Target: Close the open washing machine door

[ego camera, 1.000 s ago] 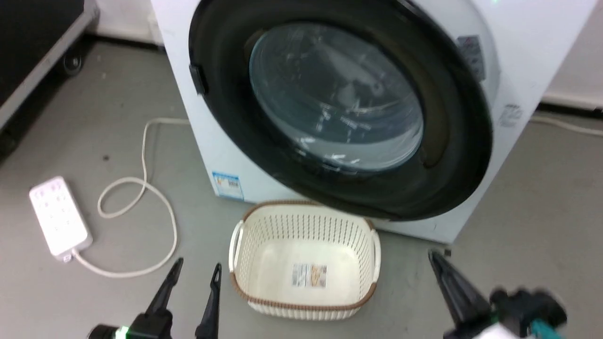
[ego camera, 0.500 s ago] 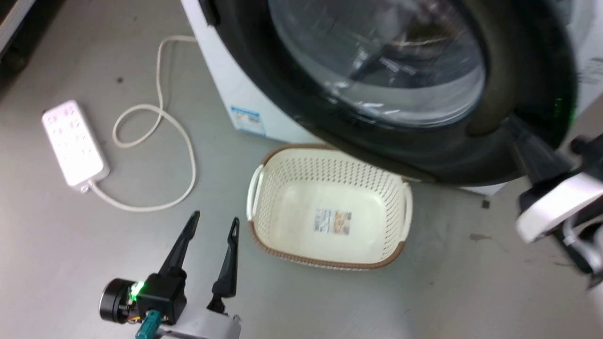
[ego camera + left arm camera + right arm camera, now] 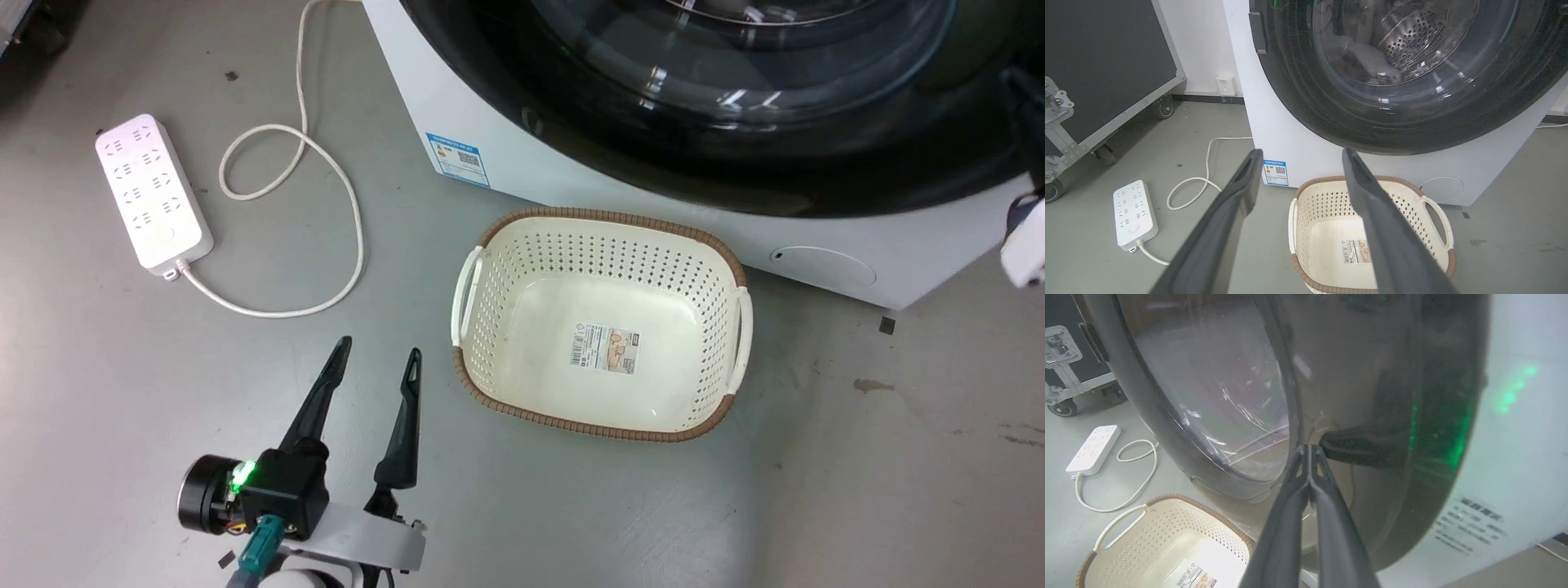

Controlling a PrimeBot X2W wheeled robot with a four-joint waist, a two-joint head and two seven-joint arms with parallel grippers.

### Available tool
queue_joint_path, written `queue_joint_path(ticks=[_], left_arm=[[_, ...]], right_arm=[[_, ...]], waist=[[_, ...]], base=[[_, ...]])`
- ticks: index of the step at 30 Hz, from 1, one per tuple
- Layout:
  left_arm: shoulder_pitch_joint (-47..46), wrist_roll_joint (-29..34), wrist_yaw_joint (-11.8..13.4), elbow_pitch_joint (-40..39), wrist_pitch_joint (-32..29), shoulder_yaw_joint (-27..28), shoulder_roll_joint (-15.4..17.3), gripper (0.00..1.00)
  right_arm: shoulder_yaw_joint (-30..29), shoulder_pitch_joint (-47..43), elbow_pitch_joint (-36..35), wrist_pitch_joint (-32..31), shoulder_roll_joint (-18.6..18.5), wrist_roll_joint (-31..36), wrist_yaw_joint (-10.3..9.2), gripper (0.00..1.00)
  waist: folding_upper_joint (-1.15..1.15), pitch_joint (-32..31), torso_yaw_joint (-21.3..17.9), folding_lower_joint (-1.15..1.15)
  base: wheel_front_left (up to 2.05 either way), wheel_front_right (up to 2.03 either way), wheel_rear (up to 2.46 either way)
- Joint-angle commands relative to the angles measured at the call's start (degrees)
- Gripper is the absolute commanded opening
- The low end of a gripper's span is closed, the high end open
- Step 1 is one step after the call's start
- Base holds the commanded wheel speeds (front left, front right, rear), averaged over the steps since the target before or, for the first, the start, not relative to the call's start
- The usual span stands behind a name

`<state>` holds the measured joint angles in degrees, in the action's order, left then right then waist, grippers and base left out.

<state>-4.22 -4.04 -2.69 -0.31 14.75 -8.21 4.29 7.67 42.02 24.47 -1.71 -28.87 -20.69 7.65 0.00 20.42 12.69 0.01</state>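
The right end effector [image 3: 1309, 448], clenched and empty, is pressing its tips against the washing machine door [image 3: 1396, 490]; the left end effector [image 3: 380, 349] is hovering below that door, released, fingers wide.

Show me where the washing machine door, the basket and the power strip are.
washing machine door [image 3: 1290, 94], left wrist view, on its black rim.
basket [image 3: 604, 245], head view, on its perforated far wall.
power strip [image 3: 153, 192], head view, on its white top face.

A cream perforated basket [image 3: 608, 216] with a brown rim sits on the grey floor [image 3: 816, 490], a label [image 3: 606, 349] in its bottom. Nearby lie a white power strip [image 3: 153, 192] and its looped cord [image 3: 357, 220].
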Motion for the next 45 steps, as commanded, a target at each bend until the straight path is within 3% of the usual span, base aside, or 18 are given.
queue_joint_path(ticks=[1,10,11,12,13,21,28,36,45], left_arm=[[-1.0,0.3,-0.2,0.2,0.2,0.2,-0.3,1.0],[-0.5,0.6,-0.5,1.5,0.2,0.1,-0.7,1.0],[-0.2,0.5,-0.4,1.9,0.2,0.3,-0.8,1.0],[0.2,0.2,-0.5,2.5,0.2,0.4,-0.8,1.0],[0.5,-0.2,-0.5,3.1,0.2,0.6,-0.9,1.0],[3.3,-0.7,-1.1,5.9,0.2,2.0,-0.7,1.0],[5.4,-0.2,-1.2,8.2,0.2,2.1,-0.6,1.0],[6.6,-0.4,-1.5,9.7,0.2,2.3,-0.3,1.0],[7.0,0.3,-1.6,9.6,0.2,2.5,-0.1,1.0]], right_arm=[[-1.6,2.2,1.7,-0.2,0.0,0.5,-0.16,0.0],[-2.6,2.9,7.5,3.0,2.6,1.7,-0.16,0.0],[-2.0,2.1,7.5,3.7,2.8,1.4,-0.16,0.28],[-1.4,1.0,7.3,4.6,2.9,1.5,-0.16,0.95],[-1.1,-0.1,7.1,5.6,2.9,1.6,-0.16,1.0],[-2.8,-13.6,1.9,13.6,7.8,3.7,-0.16,1.0],[-9.0,-29.7,-9.0,15.9,14.5,7.2,-0.16,1.0],[-13.4,-45.2,-22.2,16.5,21.7,14.8,-0.16,1.0],[-14.7,-51.8,-25.7,16.7,25.5,19.7,-0.16,1.0]], waist=[[0.0,0.1,0.0,-0.01],[0.0,-3.3,-0.6,-0.01],[0.0,-4.2,-0.8,-0.01],[0.0,-5.2,-1.0,-0.01],[0.0,-6.2,-1.3,-0.01],[0.0,-15.3,-4.7,-0.01],[0.0,-20.7,-8.1,-0.01],[0.0,-22.1,-10.2,-0.01],[0.0,-22.5,-10.7,-0.01]], base=[[0.0,0.0,0.0],[0.0,0.0,0.0],[0.0,0.0,0.0],[0.0,0.0,0.0],[0.0,0.0,0.0],[0.0,0.0,0.0],[0.0,0.0,0.0],[0.0,0.0,0.0],[0.0,0.0,0.0]])
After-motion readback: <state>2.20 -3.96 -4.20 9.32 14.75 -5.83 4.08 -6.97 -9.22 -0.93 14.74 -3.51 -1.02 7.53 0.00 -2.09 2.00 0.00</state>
